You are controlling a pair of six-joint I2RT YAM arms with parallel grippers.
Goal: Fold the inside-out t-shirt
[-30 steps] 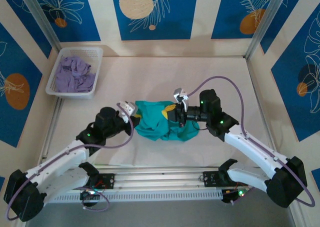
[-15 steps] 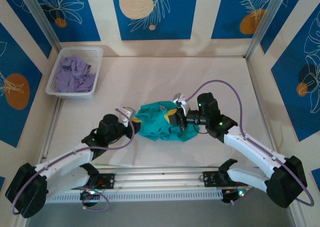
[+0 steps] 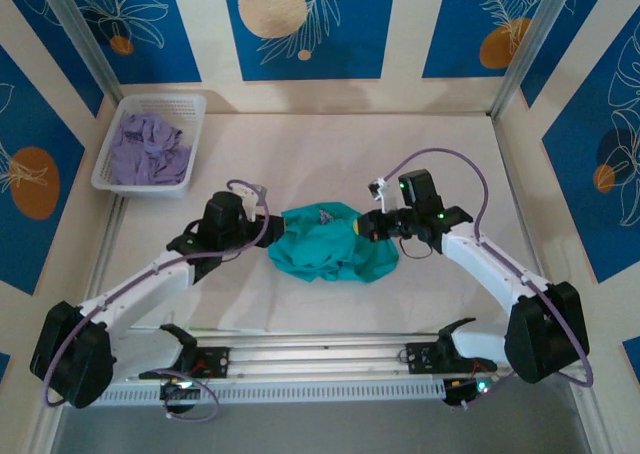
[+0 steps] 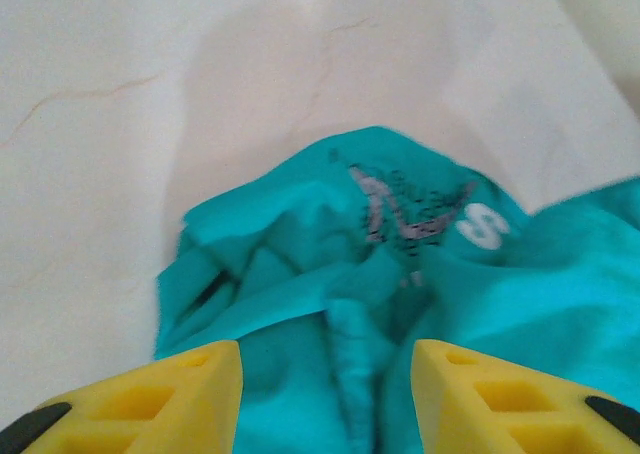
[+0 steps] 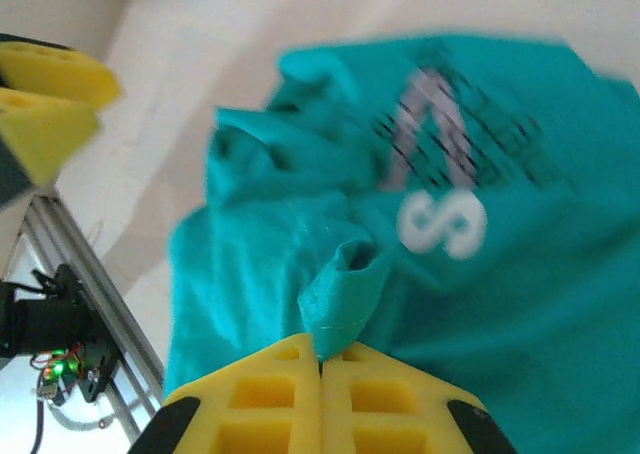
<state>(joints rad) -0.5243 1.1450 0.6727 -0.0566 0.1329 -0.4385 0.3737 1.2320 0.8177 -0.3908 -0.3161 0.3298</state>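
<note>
You face a cream table (image 3: 300, 144) boxed in by wall panels (image 3: 350, 34), deep blue with pale leaf outlines and orange and cream discs. Slanted metal posts (image 3: 80, 36) flank it; an aluminium rail (image 3: 320, 359) lines its near edge. Light is even.

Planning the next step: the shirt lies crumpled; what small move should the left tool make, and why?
Probably close the left tool on the shirt between its open jaws: the right tool pinches a fold, so a second grip could spread it.
</note>
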